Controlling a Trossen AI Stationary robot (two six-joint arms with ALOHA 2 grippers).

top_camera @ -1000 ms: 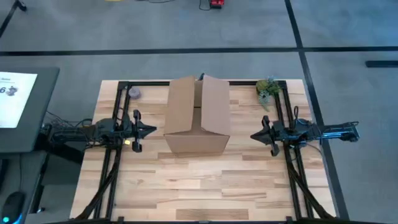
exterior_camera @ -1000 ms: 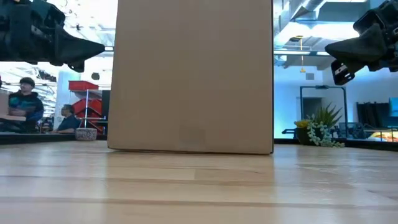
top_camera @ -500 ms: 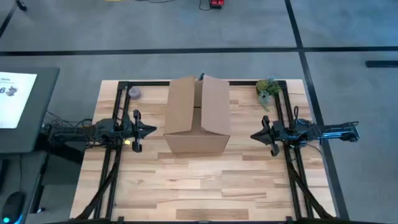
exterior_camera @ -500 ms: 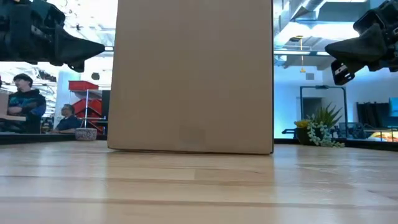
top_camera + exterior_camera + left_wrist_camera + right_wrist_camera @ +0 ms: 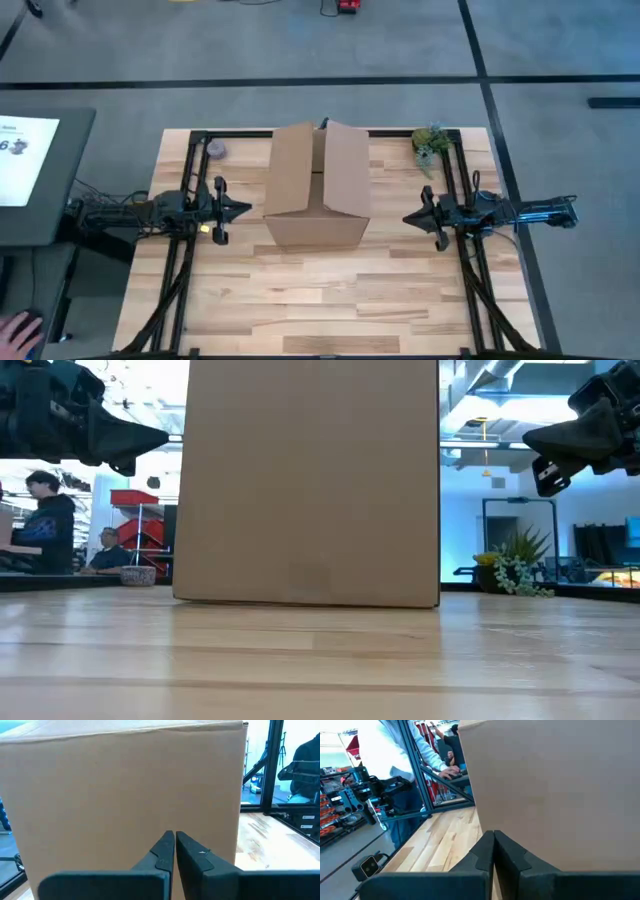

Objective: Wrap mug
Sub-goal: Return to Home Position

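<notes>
High view showing bare planks of the table along the near edge. Beyond, finding the cardboard box standing mid-table, flaps standing open, hiding the mug. Flanking it, clear of its sides: left gripper and right gripper, each pointing at the box, fingers pressing together. Farther back, catching a small plant sitting at the far right corner.

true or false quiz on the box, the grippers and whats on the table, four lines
The box stands between the two grippers. True.
The left gripper grips the box. False: it is shut on nothing, beside the box.
The right gripper is open. False: its fingers are shut.
A plant sits at the far corner of the table on the right arm's side. True.
</notes>
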